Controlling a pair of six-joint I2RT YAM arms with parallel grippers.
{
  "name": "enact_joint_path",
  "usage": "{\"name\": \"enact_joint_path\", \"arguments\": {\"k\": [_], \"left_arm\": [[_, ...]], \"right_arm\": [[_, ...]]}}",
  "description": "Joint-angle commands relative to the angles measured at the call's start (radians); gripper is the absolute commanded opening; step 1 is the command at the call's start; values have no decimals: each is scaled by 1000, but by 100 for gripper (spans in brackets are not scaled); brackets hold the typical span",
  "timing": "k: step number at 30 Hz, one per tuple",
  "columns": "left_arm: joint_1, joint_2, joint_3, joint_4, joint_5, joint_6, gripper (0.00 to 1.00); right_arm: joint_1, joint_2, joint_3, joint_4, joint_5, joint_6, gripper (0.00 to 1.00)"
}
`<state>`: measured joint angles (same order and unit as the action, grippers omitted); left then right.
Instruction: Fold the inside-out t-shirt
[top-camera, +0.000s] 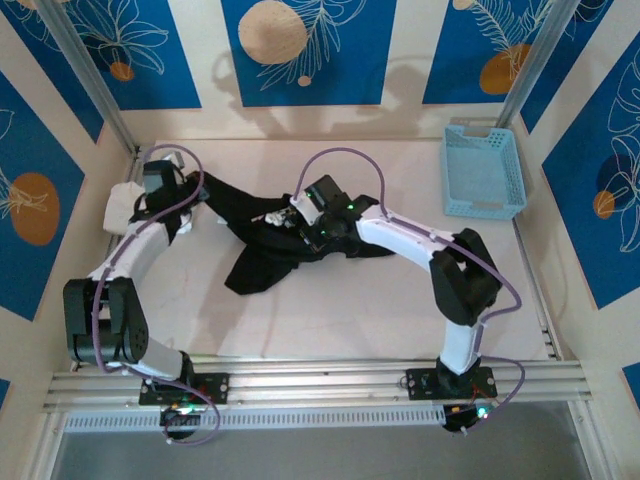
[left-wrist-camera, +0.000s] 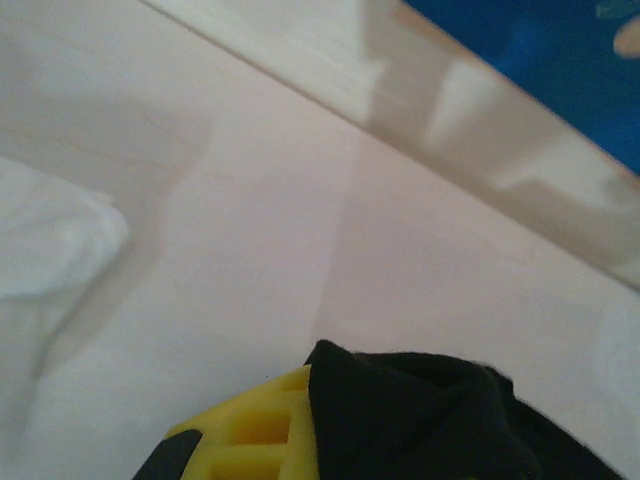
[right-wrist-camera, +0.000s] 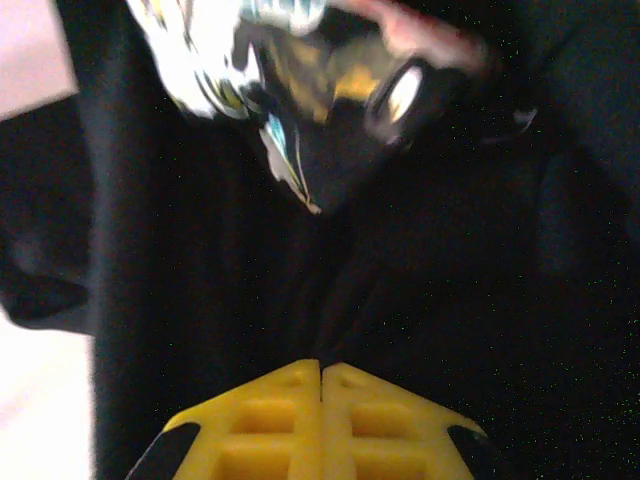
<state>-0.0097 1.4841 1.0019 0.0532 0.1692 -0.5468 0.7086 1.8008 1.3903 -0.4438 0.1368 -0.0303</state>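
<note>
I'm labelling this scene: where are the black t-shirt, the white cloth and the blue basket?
black t-shirt (top-camera: 262, 265): top view, its lower bunched part.
white cloth (top-camera: 122, 203): top view, its middle.
blue basket (top-camera: 484, 211): top view, its near rim.

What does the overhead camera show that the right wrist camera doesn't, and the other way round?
Overhead: a light-blue basket at the far right, a white t-shirt at the left edge, and the left arm and right arm with the black t-shirt running from one to the other.
Right wrist: a close look at the yellow fingers pressed together on the cloth, and the shiny printed mark just beyond them.
Both: the black t-shirt, gripped by the right arm.
</note>
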Motion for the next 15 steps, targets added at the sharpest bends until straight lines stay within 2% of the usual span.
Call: {"name": "enact_joint_path", "arguments": {"k": [1, 5, 11, 15], "left_arm": [[-71, -11, -99, 134, 85, -18, 0], [-168, -60, -219, 269, 145, -88, 0], [-279, -146, -315, 309, 88, -95, 0], [-315, -175, -356, 305, 60, -91, 0]], "right_arm": [[-40, -123, -45, 231, -188, 57, 0], [-71, -140, -48, 337, -274, 123, 0], [-139, -150, -69, 508, -458, 274, 0], [-168, -164, -80, 592, -544, 354, 0]]}}
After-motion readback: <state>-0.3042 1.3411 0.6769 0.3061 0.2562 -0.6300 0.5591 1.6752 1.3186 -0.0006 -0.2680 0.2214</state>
